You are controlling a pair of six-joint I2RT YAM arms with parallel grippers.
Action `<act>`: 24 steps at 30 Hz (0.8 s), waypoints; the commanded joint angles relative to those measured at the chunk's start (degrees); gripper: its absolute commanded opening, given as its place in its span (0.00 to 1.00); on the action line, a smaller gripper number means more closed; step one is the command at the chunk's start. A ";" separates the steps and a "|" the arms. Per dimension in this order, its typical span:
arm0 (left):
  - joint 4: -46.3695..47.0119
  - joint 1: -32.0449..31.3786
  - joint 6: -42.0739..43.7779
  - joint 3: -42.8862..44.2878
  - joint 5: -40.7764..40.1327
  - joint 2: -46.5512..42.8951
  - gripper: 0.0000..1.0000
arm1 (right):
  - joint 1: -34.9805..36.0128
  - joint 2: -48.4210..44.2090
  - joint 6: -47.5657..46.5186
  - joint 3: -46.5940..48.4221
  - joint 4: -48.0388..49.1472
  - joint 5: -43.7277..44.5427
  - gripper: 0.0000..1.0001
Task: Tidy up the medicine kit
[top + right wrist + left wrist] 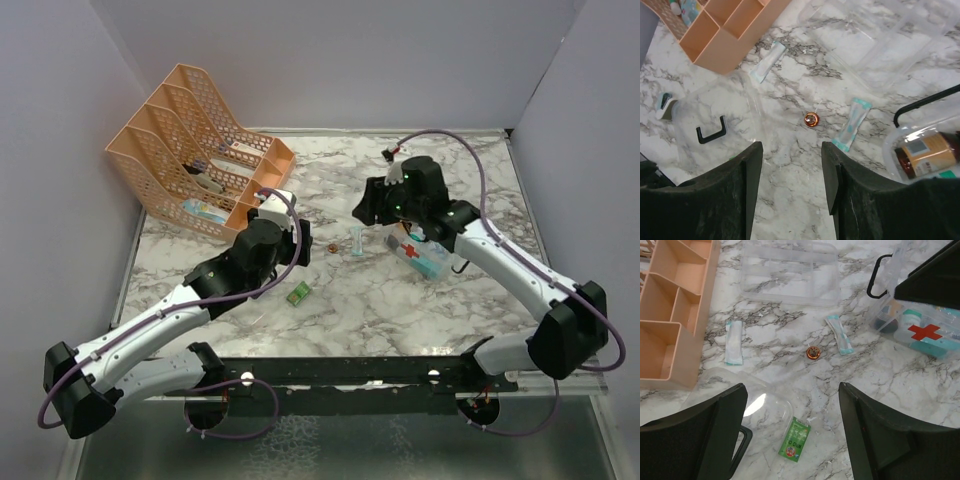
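At ten o'clock on the table (470, 320) stands the peach mesh file rack (190, 140), set apart from the sorting. The left gripper (791, 390) hovers wide, nothing between its jaws, above a green packet (795, 439) and beside what looks like the kit's clear lid (710, 107), though glare blurs its edges.

Toward the centre, loose supplies lie flat and separate, probably so each can be picked singly: a teal-edged sachet (733, 342), a small copper-coloured round item (813, 353) and a second sachet (838, 334). A clear divided tray (790, 272) sits at their twelve o'clock.

The right gripper (790, 150) hangs partly spread and empty near the copper item. The medicine kit (425, 255) rests at three o'clock, under the right arm, with a brown bottle (925, 150) showing inside. It is placed within reach to take the rest.
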 commanded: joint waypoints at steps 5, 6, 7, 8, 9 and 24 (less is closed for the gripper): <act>-2.44 0.23 2.23 4.45 -6.31 -2.22 0.77 | 3.77 17.94 5.57 9.21 7.21 14.27 0.52; -2.47 0.23 2.37 4.46 -6.41 -2.27 0.77 | 3.79 20.39 5.90 10.74 7.29 15.44 0.52; -2.51 0.24 2.64 4.40 -6.54 -2.32 0.77 | 3.79 22.67 5.96 12.54 7.32 16.45 0.53; -2.57 0.24 2.69 4.27 -6.74 -2.30 0.77 | 3.79 25.03 5.82 14.44 7.33 17.00 0.53; -2.57 0.26 2.74 4.04 -7.11 -2.32 0.77 | 3.87 27.36 5.60 16.46 7.11 17.44 0.53; -1.75 0.55 3.21 3.04 -7.34 1.06 0.78 | 6.43 46.26 5.38 34.54 -4.83 28.47 0.50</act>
